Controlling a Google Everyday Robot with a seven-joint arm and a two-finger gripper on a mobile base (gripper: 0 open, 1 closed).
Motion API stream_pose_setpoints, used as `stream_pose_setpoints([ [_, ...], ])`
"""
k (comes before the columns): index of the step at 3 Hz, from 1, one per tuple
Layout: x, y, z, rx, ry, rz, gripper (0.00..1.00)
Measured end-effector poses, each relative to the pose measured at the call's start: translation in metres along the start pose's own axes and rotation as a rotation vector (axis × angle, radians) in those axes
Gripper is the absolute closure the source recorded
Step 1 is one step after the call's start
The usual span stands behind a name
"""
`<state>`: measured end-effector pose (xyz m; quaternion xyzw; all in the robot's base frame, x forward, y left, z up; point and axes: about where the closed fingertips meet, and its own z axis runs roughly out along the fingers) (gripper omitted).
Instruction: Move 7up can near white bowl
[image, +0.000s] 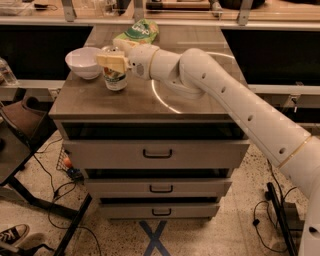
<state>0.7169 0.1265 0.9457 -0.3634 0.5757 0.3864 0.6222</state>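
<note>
Up on the bench, the claw sits near the left rear corner, its tan fingers closed on the upper part of the 7up can. The can is upright, and its base looks to be on the bench top or just clear of it; I cannot tell which. Just to the can's left is the white bowl, close beside it but seemingly not touching. Behind them, towards the back edge, lies a green chip bag. The white arm reaches in from the lower right, crossing the bench top at a slant. Below the top, three drawers with dark handles are shut. A blue cross marks the floor in front.
</note>
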Motion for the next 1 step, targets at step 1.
stream_pose_setpoints([
  [1,-0.0002,0.0012,0.0012,-0.002,0.0,0.0,0.0],
])
